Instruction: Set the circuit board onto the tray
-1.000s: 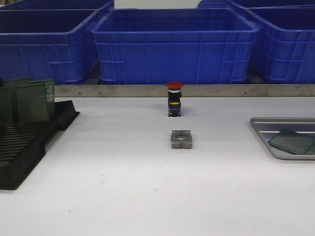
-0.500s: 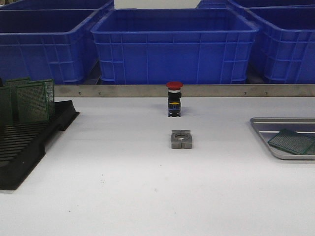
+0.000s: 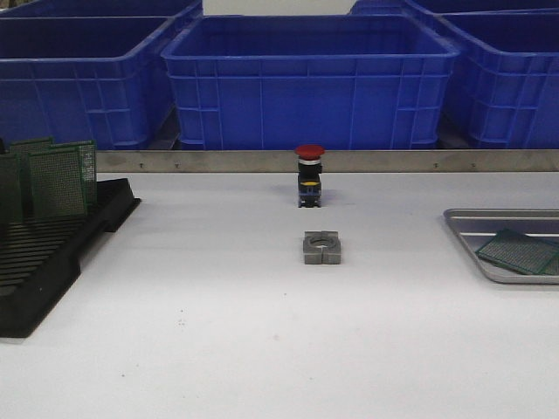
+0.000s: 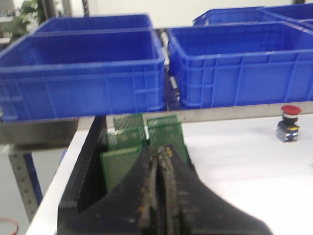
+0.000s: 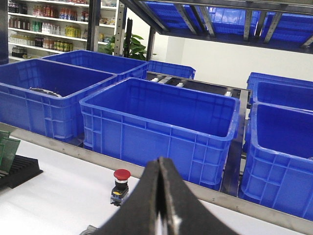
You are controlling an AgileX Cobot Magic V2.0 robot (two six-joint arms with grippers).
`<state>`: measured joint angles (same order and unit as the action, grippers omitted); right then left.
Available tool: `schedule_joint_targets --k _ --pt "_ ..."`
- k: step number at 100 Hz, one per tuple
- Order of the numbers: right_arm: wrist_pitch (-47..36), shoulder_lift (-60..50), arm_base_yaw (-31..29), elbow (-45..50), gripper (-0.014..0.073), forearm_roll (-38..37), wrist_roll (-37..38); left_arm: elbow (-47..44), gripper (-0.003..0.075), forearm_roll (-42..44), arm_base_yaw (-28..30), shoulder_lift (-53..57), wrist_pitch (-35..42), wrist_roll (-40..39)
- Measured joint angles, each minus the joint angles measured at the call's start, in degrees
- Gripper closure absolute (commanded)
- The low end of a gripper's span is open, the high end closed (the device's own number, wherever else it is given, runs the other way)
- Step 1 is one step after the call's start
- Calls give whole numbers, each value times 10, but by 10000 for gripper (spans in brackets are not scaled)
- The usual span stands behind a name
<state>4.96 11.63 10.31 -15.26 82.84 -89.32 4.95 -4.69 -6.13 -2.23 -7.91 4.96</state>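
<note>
The silver-grey tray (image 3: 463, 229) lies at the table's right edge, and at least two green circuit boards lie flat in it. Several more green circuit boards (image 3: 57, 182) stand upright in the black slotted rack (image 3: 44, 262) at the left. Neither gripper shows in the front view. In the left wrist view my left gripper (image 4: 161, 152) is shut and empty, just in front of the rack's boards (image 4: 121, 164). In the right wrist view my right gripper (image 5: 160, 161) is shut and empty, above the table; the tray is out of that view.
A red-capped push button (image 3: 309, 175) stands at the table's middle back, with a grey metal block (image 3: 321, 247) in front of it. Large blue plastic bins (image 3: 310, 78) stand behind a metal rail along the far edge.
</note>
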Motion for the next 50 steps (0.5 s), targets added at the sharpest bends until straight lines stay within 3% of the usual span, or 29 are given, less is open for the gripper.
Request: schedule_joint_targets --k 14,50 --pt "4 0 0 0 706 0 0 -50 741 54 11 25 -11 -71" --pt "24 0 0 0 706 0 0 -49 741 65 29 26 -16 -72"
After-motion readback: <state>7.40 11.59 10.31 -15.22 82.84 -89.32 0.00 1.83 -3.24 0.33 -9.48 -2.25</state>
